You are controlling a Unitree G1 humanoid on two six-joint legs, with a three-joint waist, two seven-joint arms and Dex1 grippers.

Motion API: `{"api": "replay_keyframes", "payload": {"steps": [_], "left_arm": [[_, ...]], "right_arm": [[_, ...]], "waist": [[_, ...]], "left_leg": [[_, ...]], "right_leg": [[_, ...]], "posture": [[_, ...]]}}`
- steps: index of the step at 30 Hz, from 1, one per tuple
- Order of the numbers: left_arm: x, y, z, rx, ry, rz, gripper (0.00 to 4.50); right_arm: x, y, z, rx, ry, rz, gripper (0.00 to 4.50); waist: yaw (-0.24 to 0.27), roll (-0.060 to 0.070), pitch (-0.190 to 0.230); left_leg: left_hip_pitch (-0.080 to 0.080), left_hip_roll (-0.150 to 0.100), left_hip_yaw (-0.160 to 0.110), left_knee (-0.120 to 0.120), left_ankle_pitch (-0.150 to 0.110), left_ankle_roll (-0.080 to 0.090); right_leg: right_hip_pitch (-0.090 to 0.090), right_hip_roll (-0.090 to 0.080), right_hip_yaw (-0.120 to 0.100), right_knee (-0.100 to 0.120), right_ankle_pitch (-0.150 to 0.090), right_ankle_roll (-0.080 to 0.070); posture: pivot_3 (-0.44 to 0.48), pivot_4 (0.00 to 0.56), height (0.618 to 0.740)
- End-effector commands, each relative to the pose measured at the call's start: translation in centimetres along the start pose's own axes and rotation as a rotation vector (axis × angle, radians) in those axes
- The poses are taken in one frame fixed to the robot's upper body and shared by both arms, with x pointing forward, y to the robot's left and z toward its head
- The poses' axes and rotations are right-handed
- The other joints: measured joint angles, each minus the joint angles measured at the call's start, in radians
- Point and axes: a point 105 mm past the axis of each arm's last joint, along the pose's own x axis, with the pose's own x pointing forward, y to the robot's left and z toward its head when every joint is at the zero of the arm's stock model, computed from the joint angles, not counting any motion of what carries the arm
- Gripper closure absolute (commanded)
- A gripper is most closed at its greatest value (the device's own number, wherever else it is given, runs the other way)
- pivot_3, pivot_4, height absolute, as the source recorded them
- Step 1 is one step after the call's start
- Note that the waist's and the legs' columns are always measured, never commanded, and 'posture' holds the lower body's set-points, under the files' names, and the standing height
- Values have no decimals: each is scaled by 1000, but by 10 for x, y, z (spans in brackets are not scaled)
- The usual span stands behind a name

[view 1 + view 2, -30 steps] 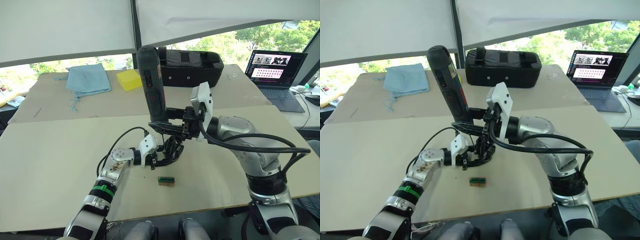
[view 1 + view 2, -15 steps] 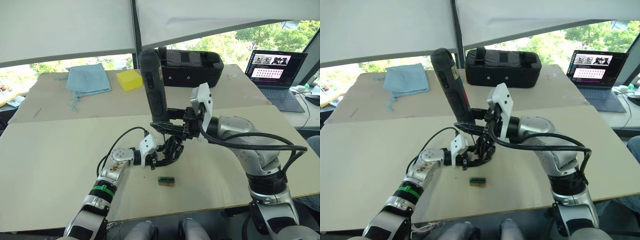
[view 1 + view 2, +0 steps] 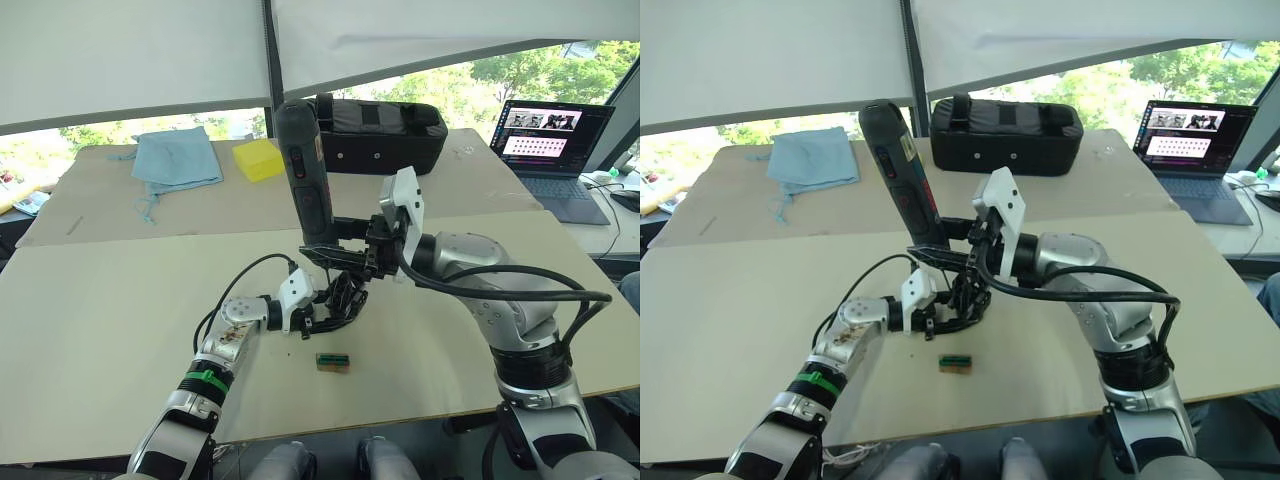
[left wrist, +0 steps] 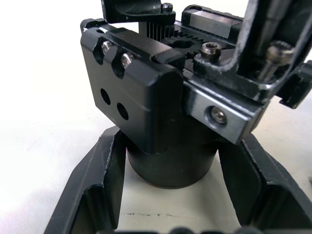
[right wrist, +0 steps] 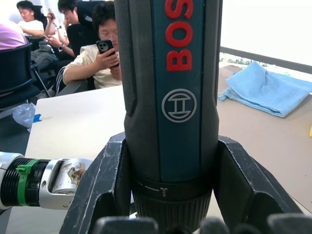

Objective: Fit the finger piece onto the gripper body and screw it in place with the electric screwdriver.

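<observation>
The right gripper (image 3: 960, 258) has its fingers pinching the electric screwdriver (image 3: 902, 178), standing tall mid-desk. Just below, at 6 o'clock, the left gripper (image 3: 940, 318) squeezes the gripper body (image 4: 146, 97). Keep the screwdriver straight up and press down gently

Readable markings. The electric screwdriver (image 5: 168, 97) carries the red letters "BOS", the visible start of a brand name cut off by the frame edge, running lengthwise along the teal strip on its barrel. Just below these letters on the same strip sits a round emblem: a circle enclosing an H-like armature sign. Fine white tick marks stand on the collar ring beneath the emblem; their values cannot be read. The laptop (image 3: 552, 140) screen text is too small to read.
</observation>
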Motion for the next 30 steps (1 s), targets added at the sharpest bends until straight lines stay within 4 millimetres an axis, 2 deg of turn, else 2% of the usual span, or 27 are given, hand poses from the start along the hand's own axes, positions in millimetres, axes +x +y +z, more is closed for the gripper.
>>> {"api": "replay_keyframes", "payload": {"steps": [1,13,30], "left_arm": [[-3,4,0,6,9,22,2222],[-1,7,2,9,5,24,2222],[1,10,4,16,6,19,2222]], "right_arm": [[-1,3,11,-43,-52,-3,2577],[-2,1,2,-28,-43,-22,2577],[-1,7,17,-12,-85,-17,2577]], "waist": [[0,0,0],[1,0,0],[0,0,0]], "left_leg": [[0,0,0,0,0,0],[0,0,0,0,0,0],[0,0,0,0,0,0]], "right_leg": [[0,0,0,0,0,0],[0,0,0,0,0,0],[0,0,0,0,0,0]], "posture": [[0,150,740],[0,150,740],[0,150,740]]}}
